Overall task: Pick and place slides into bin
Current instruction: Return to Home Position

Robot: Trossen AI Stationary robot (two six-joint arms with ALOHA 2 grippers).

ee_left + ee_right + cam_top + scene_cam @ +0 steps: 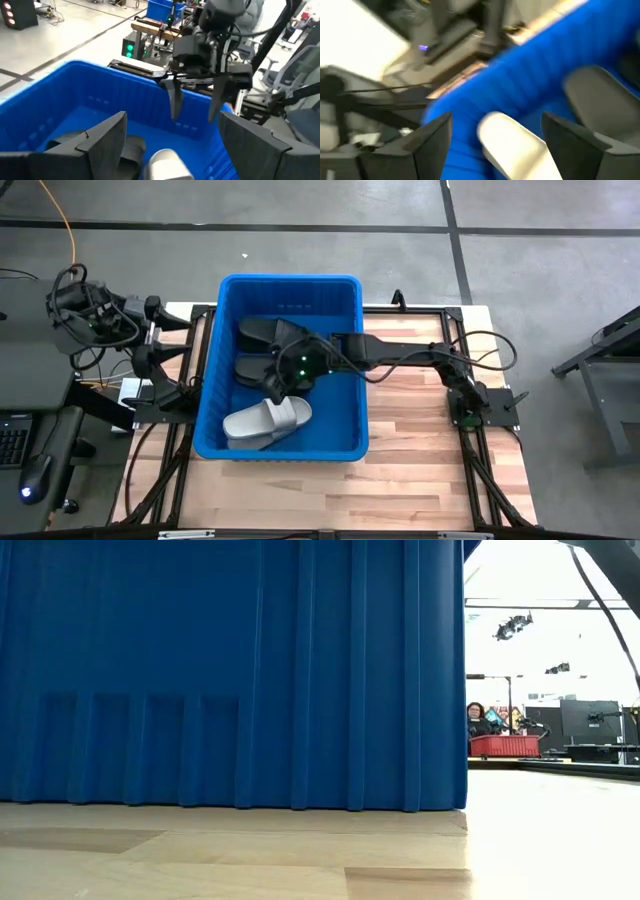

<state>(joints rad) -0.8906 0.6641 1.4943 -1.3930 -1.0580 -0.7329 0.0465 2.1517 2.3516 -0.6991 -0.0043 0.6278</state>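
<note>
The blue bin [285, 292] stands on the wooden table and fills most of the low view [230, 670]. Inside it lie two black slides [262, 332] [252, 368] at the far end and light grey slides [268, 420] at the near end. My right gripper [274, 387] hangs open and empty over the middle of the bin, above the grey slides, fingers pointing aslant toward the bin's left side; it also shows in the left wrist view [196, 102]. In its own view a grey slide [515, 142] shows past its fingers. My left gripper [175, 150] is open and empty at the bin's left wall [207, 380].
Bare wooden table lies right of the bin [420, 440] and in front of it [300, 850]. The right arm reaches across the bin's right rim [362, 350]. Beyond the table a person [478, 718] sits behind a red crate [505, 745].
</note>
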